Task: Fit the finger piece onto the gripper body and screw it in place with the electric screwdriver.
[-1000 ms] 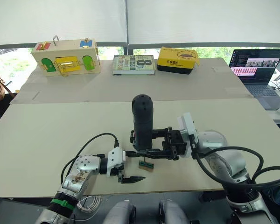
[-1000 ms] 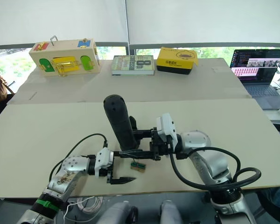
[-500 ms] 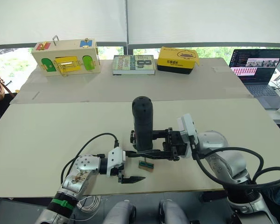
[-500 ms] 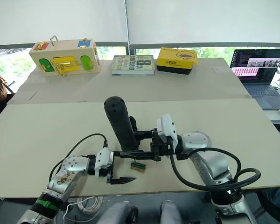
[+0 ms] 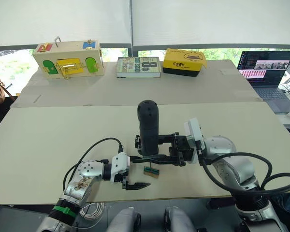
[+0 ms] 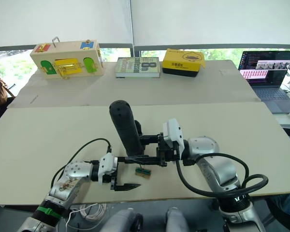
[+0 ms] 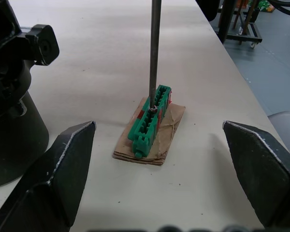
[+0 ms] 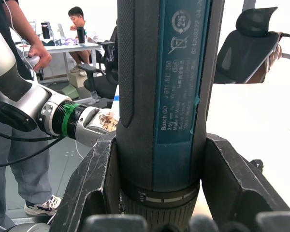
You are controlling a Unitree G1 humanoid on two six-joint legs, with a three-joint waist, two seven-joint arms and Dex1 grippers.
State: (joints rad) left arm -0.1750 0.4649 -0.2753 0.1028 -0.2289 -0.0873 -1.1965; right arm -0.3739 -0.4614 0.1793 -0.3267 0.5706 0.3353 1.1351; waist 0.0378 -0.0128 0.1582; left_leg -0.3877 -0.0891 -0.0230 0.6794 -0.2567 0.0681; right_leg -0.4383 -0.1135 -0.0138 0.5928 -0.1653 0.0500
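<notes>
On the worktop (image 5: 48,140) near its front edge, right pincer (image 5: 157,147) is clamped round the electric screwdriver (image 5: 148,126), held upright w/ bit tip down on a small green block (image 7: 149,122) atop a cardboard scrap (image 7: 170,126). Left pincer (image 7: 159,159) rests wide apart, holding nothing, fingers (image 7: 58,174) either side of the block. Gripper body (image 7: 14,96) stands just beside.

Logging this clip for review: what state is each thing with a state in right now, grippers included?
electric screwdriver: upright, clamped in the right gripper, bit tip down on the green block.
right gripper: shut on the electric screwdriver.
left gripper: open, holding nothing, low over the table's near edge.
green block: lying on a cardboard scrap.
laptop: open, screen lit.
book: closed, lying flat.
</notes>
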